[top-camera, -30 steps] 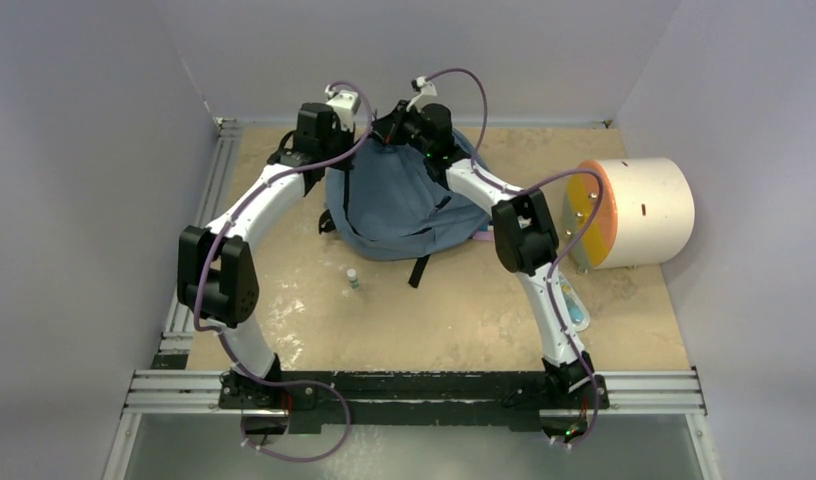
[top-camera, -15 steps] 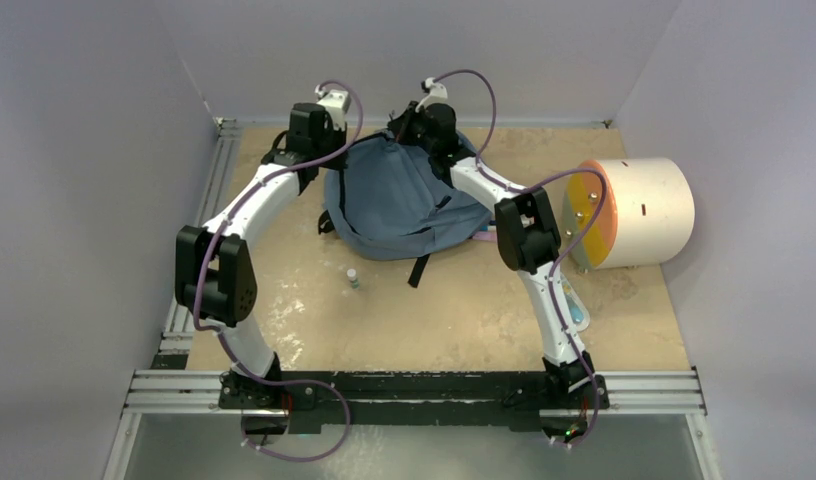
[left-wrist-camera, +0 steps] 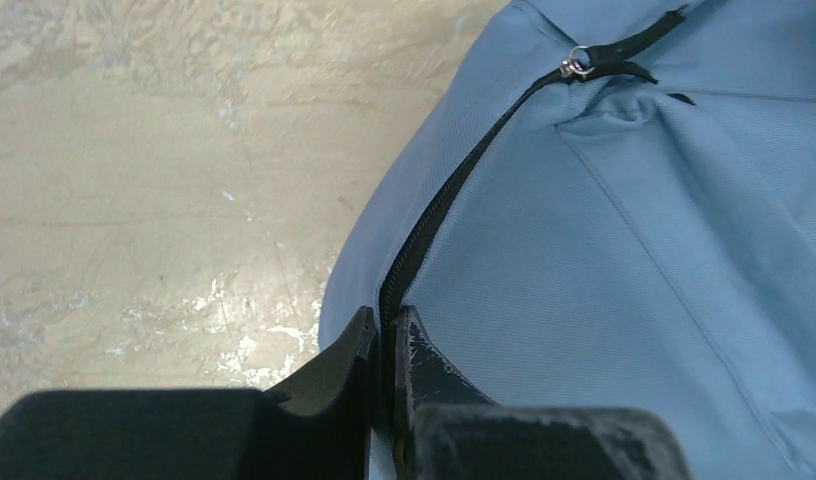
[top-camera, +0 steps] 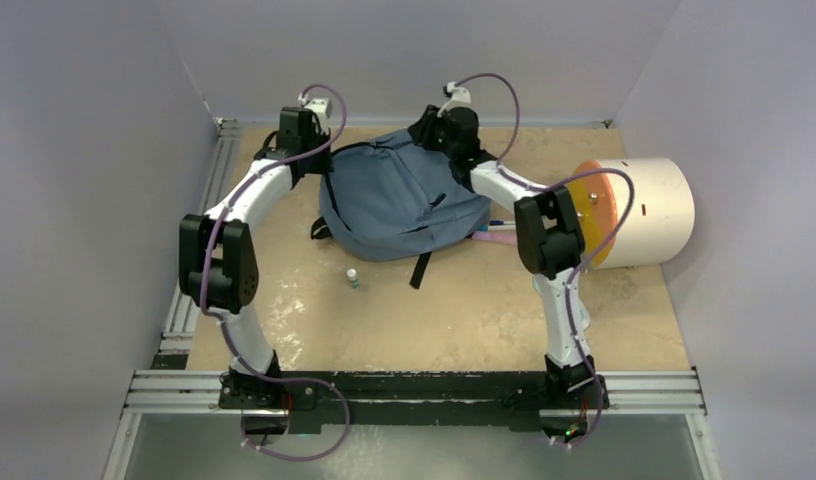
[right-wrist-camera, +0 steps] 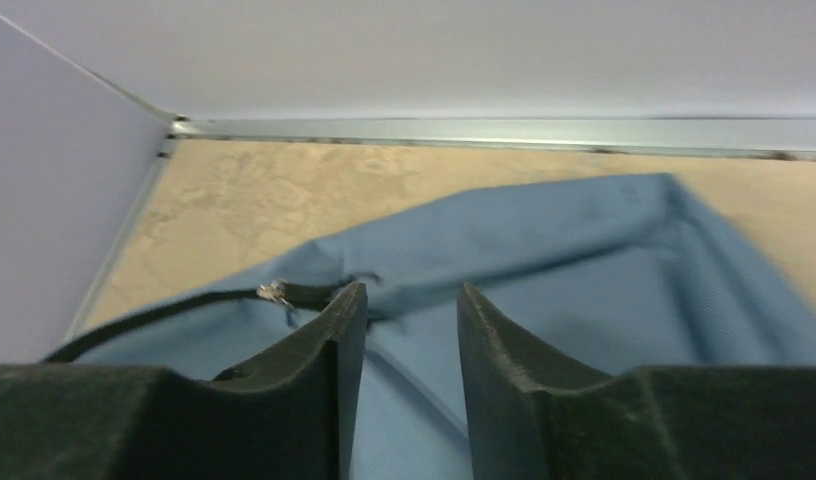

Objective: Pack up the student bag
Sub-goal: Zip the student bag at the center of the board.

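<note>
The student bag [top-camera: 399, 200] is a soft grey-blue backpack lying flat at the back middle of the table. My left gripper [top-camera: 322, 160] is at its left top corner. In the left wrist view the gripper [left-wrist-camera: 388, 325] is shut on the bag's edge [left-wrist-camera: 624, 260], right at the dark zipper line [left-wrist-camera: 454, 190]. A metal zipper pull [left-wrist-camera: 576, 67] lies further along that line. My right gripper [top-camera: 431, 135] is over the bag's top edge. In the right wrist view it [right-wrist-camera: 402, 300] is open above the bag fabric [right-wrist-camera: 584, 260], with the zipper pull [right-wrist-camera: 274, 292] just left of its left finger.
A white cylinder with an orange face [top-camera: 634, 210] lies at the right. A small bottle [top-camera: 353, 278] stands in front of the bag, by a black strap [top-camera: 420, 268]. Pink and white items [top-camera: 499, 232] poke out at the bag's right. Walls close the back and sides.
Both grippers moved apart, the left one to the left and the right one to the right. The top of the bag spread wider between them.
</note>
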